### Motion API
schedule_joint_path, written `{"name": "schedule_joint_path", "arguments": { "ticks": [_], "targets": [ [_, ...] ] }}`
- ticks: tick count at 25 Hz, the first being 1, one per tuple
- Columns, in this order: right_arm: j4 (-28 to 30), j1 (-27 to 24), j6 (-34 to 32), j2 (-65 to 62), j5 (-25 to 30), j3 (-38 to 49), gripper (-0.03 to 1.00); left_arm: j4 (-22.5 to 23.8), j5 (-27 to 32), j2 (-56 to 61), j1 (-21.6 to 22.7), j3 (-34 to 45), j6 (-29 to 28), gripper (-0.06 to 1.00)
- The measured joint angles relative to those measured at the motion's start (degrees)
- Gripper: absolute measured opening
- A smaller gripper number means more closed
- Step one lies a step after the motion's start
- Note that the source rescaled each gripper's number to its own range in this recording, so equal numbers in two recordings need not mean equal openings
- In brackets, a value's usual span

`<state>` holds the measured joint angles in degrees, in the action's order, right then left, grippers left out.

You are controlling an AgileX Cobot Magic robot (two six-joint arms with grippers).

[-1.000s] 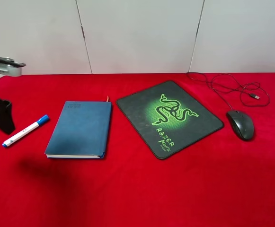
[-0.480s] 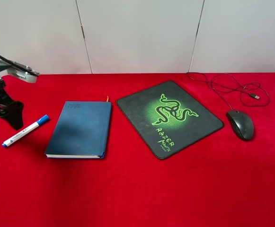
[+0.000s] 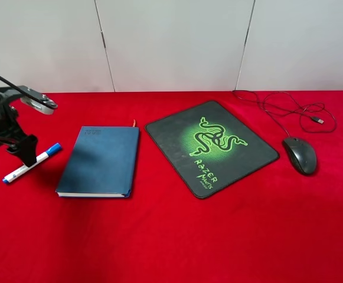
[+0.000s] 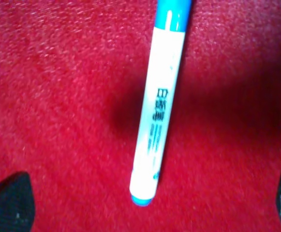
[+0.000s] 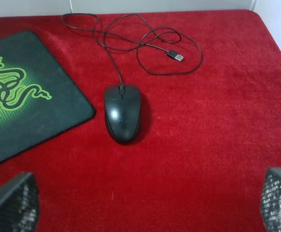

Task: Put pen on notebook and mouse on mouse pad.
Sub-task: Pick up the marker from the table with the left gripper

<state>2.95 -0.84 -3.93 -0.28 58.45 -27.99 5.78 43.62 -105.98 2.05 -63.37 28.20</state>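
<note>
The pen [image 3: 47,152], white with a blue cap, lies on the red cloth left of the blue notebook [image 3: 100,160]. My left gripper [image 3: 28,156] hangs over the pen's middle and covers part of it. In the left wrist view the pen [image 4: 158,111] lies between the two wide-apart fingertips of the open left gripper [image 4: 147,207], untouched. The black mouse [image 3: 300,154] rests right of the Razer mouse pad [image 3: 211,147]. The right wrist view has the mouse [image 5: 122,112] ahead of the open, empty right gripper [image 5: 145,205], beside the mouse pad [image 5: 29,101].
The mouse cable [image 3: 295,109] loops behind the mouse and ends in a USB plug [image 5: 177,56]. A white wall stands behind the red table [image 3: 171,236]. The right arm is outside the exterior view.
My left arm has swung in from the left edge, rightward and down, and its gripper now stands over the pen. Pen, notebook, pad and mouse have not moved.
</note>
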Motion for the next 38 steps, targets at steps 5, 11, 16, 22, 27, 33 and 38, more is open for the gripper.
{"name": "schedule_joint_path", "arguments": {
  "ticks": [5,11,16,22,27,33,38],
  "targets": [
    [0.00,0.00,0.00,0.00,0.00,0.00,1.00,0.00,-2.95,-3.83,0.00,0.00,0.12,1.00],
    [0.00,0.00,0.00,0.00,0.00,0.00,1.00,0.00,-6.40,-6.28,0.00,0.00,0.40,1.00],
    [0.00,0.00,0.00,0.00,0.00,0.00,1.00,0.00,-8.45,-7.60,0.00,-0.04,1.00,1.00],
    [0.00,0.00,0.00,0.00,0.00,0.00,1.00,-0.35,-9.22,-8.91,0.00,-0.04,1.57,1.00],
    [0.00,0.00,0.00,0.00,0.00,0.00,1.00,-0.68,-9.33,-8.96,0.00,-0.04,1.70,0.96],
    [0.00,0.00,0.00,0.00,0.00,0.00,1.00,-0.99,-9.78,-8.97,0.00,-0.04,1.77,0.69],
    [0.00,0.00,0.00,0.00,0.00,0.00,1.00,-1.03,-9.93,-8.97,0.00,-0.04,1.82,0.45]
  ]
}}
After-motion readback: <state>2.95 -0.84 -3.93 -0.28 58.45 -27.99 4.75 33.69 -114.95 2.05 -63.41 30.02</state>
